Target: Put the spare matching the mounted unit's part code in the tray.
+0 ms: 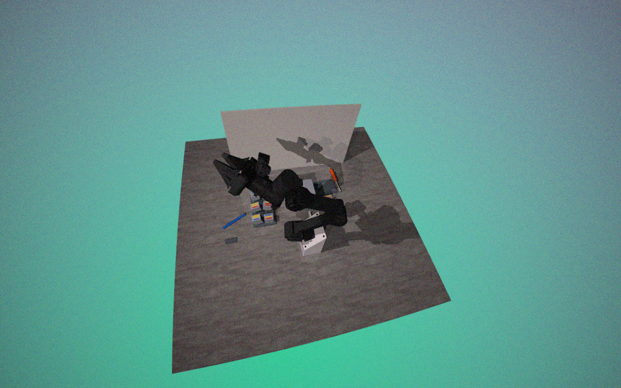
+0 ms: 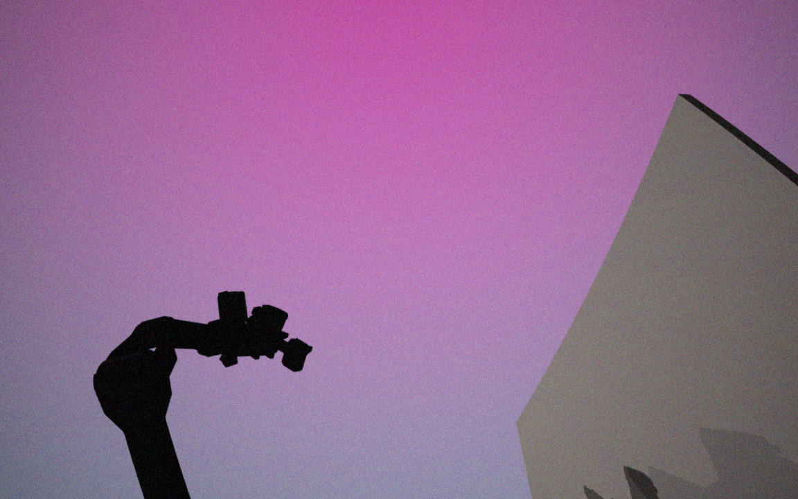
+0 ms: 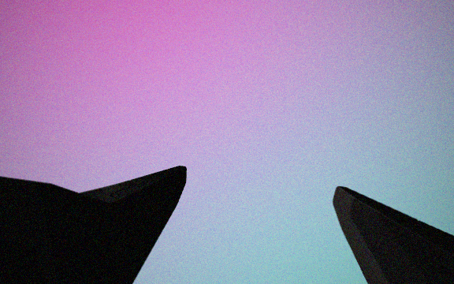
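My gripper (image 1: 219, 158) (image 3: 258, 184) is open, with nothing between its fingers. It is raised high above the table's left side, and the wrist view shows only background beyond it. Several small grey blocks with yellow, red and blue labels, one of them a front block (image 1: 255, 217), stand in a dark holder left of the arm; their codes are too small to read. A dark, shallow tray-like thing (image 1: 323, 187) lies right of the arm. A pale grey thing (image 1: 308, 184) beside it is partly hidden by the arm. I cannot tell whether it is the mounted unit; no printed code is readable.
A pale upright panel (image 1: 269, 130) (image 2: 699, 297) stands at the back. An orange-handled screwdriver (image 1: 333, 174) lies at the right. A blue stick (image 1: 234, 221) and a small dark block (image 1: 230, 240) lie at the left. A white box (image 1: 312, 244) is by the arm's base.
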{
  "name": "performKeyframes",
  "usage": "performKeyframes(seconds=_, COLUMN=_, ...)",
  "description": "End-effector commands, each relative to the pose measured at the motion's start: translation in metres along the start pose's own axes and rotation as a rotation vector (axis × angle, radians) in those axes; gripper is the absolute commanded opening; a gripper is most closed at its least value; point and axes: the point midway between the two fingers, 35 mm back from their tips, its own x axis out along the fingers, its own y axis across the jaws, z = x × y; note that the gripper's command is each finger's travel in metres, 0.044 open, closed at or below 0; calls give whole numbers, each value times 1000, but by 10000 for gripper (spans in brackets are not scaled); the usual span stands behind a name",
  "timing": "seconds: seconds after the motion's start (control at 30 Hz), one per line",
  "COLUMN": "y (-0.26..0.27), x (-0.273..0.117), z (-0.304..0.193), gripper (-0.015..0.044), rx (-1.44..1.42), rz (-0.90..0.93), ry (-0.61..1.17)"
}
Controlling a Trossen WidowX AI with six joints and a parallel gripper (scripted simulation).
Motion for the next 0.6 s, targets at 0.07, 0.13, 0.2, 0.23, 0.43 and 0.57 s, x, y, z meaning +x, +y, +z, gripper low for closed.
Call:
performKeyframes(seconds=0.07, y=0, x=0, z=0, gripper=440, rx=0, rz=0, ry=0)
performKeyframes(seconds=0.13, y=0, x=0, z=0, gripper=440, rx=0, rz=0, ry=0)
performKeyframes(seconds=0.2, y=0, x=1, z=-3, gripper=440, rx=-11, rz=-2, ry=5)
performKeyframes(seconds=0.23, y=1, x=5, z=-11, gripper=440, rx=-43, rz=-8, ry=20)
performKeyframes(seconds=0.43, y=-9, x=41, z=-101, gripper=440, rx=-388, rz=-95, ry=197)
performKeyframes(seconds=0.57, y=-37, x=61, z=-153, gripper=440, rx=-600, rz=-178, ry=309)
